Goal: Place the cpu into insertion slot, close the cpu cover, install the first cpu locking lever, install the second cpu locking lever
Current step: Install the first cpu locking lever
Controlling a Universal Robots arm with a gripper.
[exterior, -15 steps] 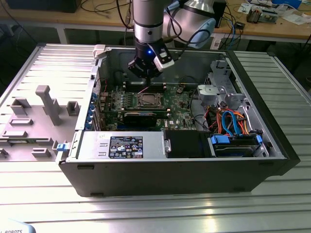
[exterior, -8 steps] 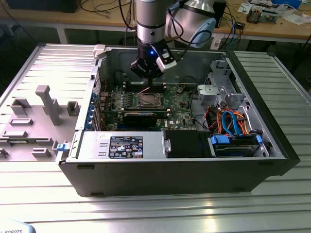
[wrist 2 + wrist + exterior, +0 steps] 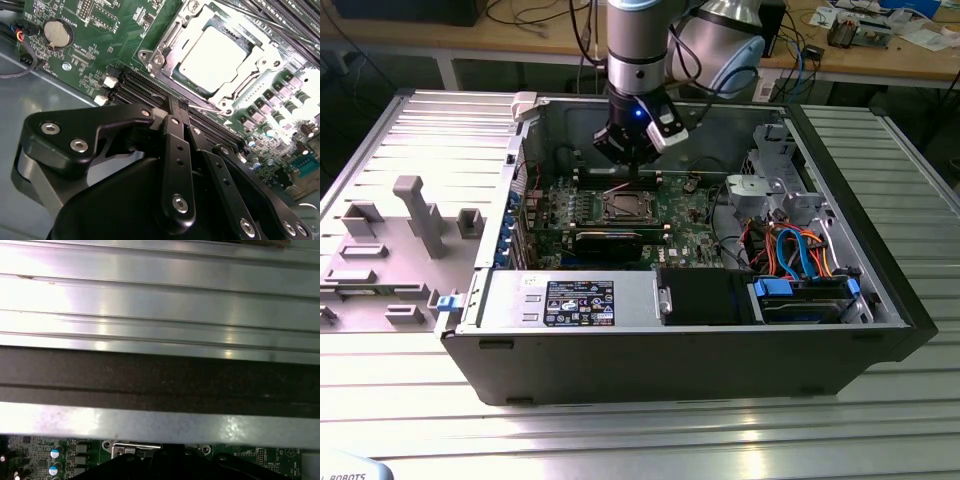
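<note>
In the second wrist view the black linkage of the claw (image 3: pixel 179 107) fills the foreground, its two slim fingers (image 3: pixel 175 127) pressed together into one narrow tip, clenched on nothing, resting just beside the near edge of the insertion slot (image 3: pixel 161 55) over the black memory slots (image 3: pixel 132 87). Beyond the tip the cpu (image 3: pixel 212 55) lies flat in the slot, its pale metal top showing through the square cut-out of the cpu cover (image 3: pixel 252 70), which lies down around it. A thin wire locking lever (image 3: pixel 202 104) slants from the socket's corner out over the memory slots to the tip; whether it is latched cannot be told. A round coin battery (image 3: pixel 55 32) sits on the green motherboard (image 3: pixel 95 40), well apart from the socket. In the exterior view the arm reaches down into an open computer case (image 3: pixel 880 290) lying on a ribbed metal table (image 3: pixel 650 430), with the claw (image 3: pixel 628 165) just behind the cpu (image 3: pixel 623 207); a long black expansion card (image 3: pixel 610 240) lies in front of the socket, and orange and blue cables (image 3: pixel 790 255) crowd the drive bay toward the exterior view's right. A grey fixture tray (image 3: pixel 390 250) sits beside the case on the exterior view's left.
</note>
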